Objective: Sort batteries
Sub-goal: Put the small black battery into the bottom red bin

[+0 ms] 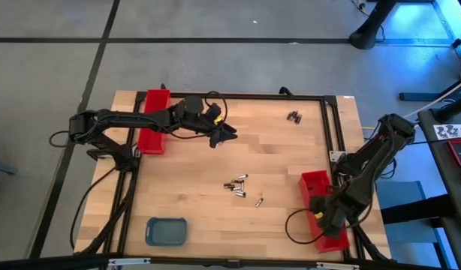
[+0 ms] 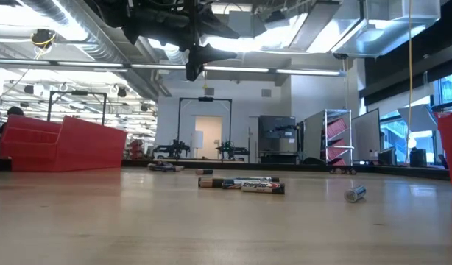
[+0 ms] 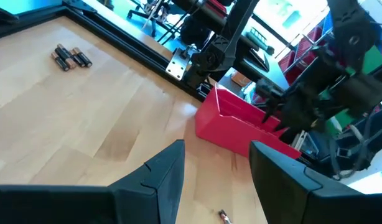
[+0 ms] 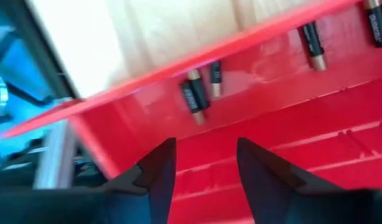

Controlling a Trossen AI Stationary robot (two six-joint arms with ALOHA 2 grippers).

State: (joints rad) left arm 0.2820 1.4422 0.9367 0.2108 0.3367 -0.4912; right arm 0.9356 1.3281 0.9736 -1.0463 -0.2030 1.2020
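Note:
A small heap of batteries (image 1: 236,185) lies at the table's middle, with one battery (image 1: 259,201) a little nearer the front and a few batteries (image 1: 293,117) at the far right. My left gripper (image 1: 224,135) hangs open, high above the table's middle-left, with nothing between its fingers (image 3: 172,168). My right gripper (image 4: 203,155) is open above the right red tray (image 1: 323,206), pointing down into it. Several batteries (image 4: 194,96) lie on the floor of that tray, along its wall.
A second red tray (image 1: 154,120) stands at the far left, under my left arm. A blue-grey rounded tray (image 1: 167,231) sits at the near left. A black rail (image 1: 329,127) runs along the right side. Bare wood (image 1: 215,217) lies between the trays.

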